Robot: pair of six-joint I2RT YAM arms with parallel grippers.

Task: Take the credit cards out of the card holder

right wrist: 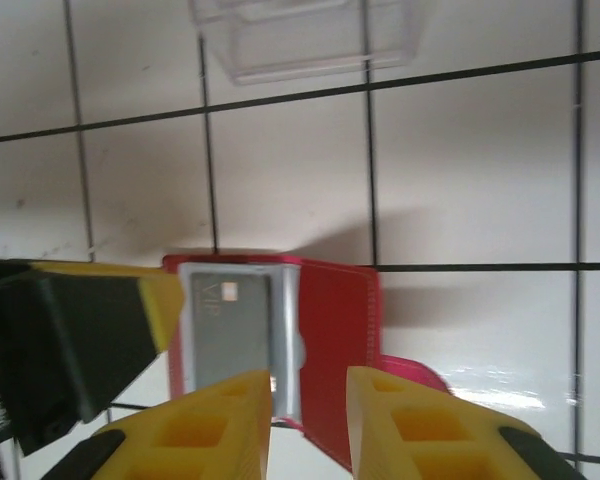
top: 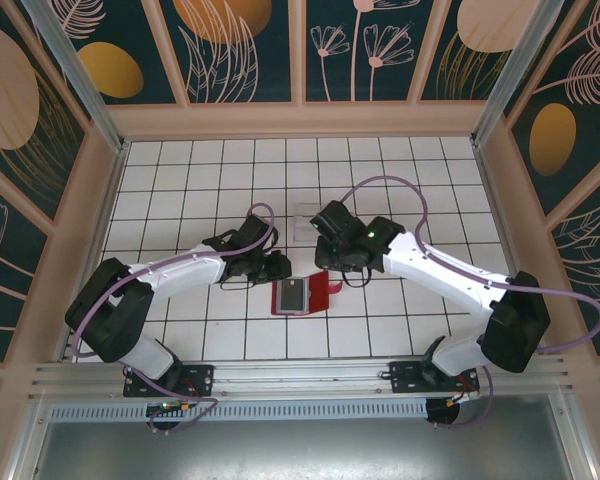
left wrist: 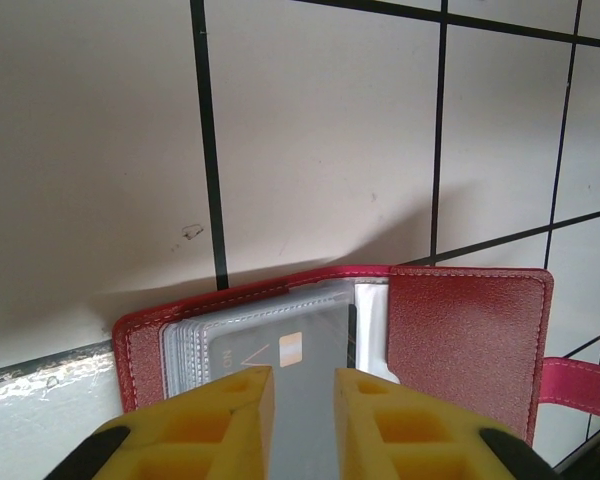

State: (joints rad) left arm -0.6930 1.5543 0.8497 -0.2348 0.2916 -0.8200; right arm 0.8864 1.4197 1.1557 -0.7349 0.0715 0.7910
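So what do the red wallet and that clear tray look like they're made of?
The card holder looks like leather or faux leather: pebbled grain, pale stitching along the edge. The clear tray: likely rigid plastic, transparent and glossy.

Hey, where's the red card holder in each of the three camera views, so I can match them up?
Top external: the card holder lies open on the tiles just below the picture's centre.
Left wrist: the card holder is at bottom centre, cut by the lower edge.
Right wrist: the card holder is at lower centre.
Shared landmark: the grey card in its left half.
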